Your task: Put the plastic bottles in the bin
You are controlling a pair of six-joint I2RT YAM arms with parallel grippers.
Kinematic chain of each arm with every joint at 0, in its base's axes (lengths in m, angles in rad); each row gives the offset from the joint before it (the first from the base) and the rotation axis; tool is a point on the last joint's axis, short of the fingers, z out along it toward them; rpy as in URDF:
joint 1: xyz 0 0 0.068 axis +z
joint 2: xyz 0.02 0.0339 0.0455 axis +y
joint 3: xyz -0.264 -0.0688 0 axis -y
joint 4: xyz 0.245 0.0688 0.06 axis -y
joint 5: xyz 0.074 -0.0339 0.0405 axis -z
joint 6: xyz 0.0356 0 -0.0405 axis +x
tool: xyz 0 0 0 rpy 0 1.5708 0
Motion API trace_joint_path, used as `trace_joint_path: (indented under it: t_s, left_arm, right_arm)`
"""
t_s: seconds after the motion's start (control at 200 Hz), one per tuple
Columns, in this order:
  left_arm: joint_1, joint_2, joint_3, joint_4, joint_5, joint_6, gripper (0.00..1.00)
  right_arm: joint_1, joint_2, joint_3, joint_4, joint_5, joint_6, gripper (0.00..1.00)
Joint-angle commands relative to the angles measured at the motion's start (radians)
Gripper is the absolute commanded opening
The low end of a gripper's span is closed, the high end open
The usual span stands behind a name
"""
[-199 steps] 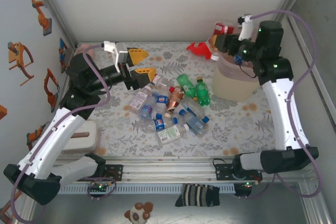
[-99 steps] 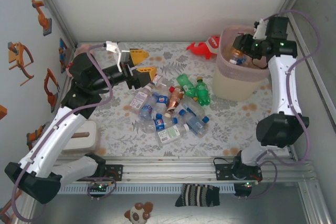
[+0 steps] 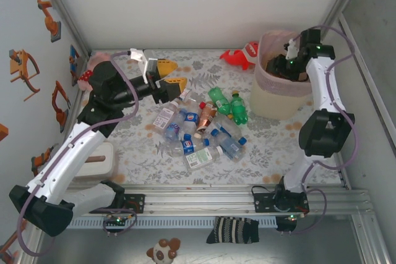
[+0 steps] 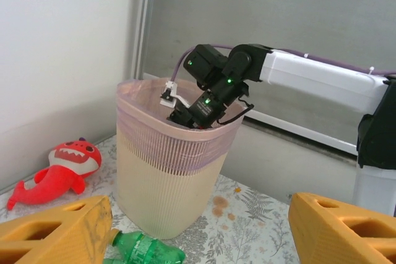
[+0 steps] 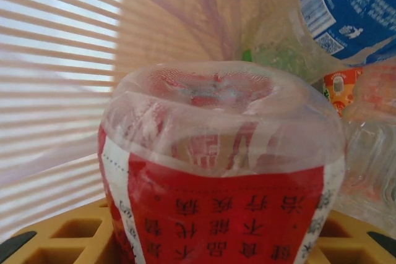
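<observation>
Right gripper (image 3: 277,66), jaws gripping a red-labelled bottle (image 5: 216,153) inside the bin (image 3: 272,100), should release low; left gripper (image 3: 168,73) jaws gape.

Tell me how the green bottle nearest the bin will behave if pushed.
The green bottle lies on its side on the table, so a sideways push would probably roll it. It looks empty, so it is likely light and easily knocked away. Its smooth round plastic may slip in a loose claw grip.

A red shark toy (image 3: 238,57) lies at the far edge of the floral table cloth (image 3: 278,146), a pink plush (image 3: 91,65) at its far-left corner, and a striped sock (image 3: 234,230) past its near edge.
</observation>
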State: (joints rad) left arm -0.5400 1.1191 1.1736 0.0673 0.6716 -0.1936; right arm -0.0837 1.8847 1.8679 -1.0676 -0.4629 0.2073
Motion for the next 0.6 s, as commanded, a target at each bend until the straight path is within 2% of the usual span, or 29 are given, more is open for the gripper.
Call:
trace_joint_path:
  t_s: [0.0, 0.325, 0.596]
  left_arm:
    - [0.005, 0.002, -0.008, 0.028, -0.006, -0.018, 0.74]
    - [0.006, -0.009, -0.011, -0.008, -0.039, -0.004, 0.74]
    - [0.007, 0.004, -0.006, -0.049, -0.064, 0.008, 0.75]
  right_arm:
    - [0.019, 0.04, 0.03, -0.077, 0.019, -0.05, 0.46]
    - [0.027, 0.084, 0.078, -0.101, 0.049, -0.05, 0.68]
    - [0.027, 0.015, 0.092, -0.105, 0.065, -0.039, 0.72]
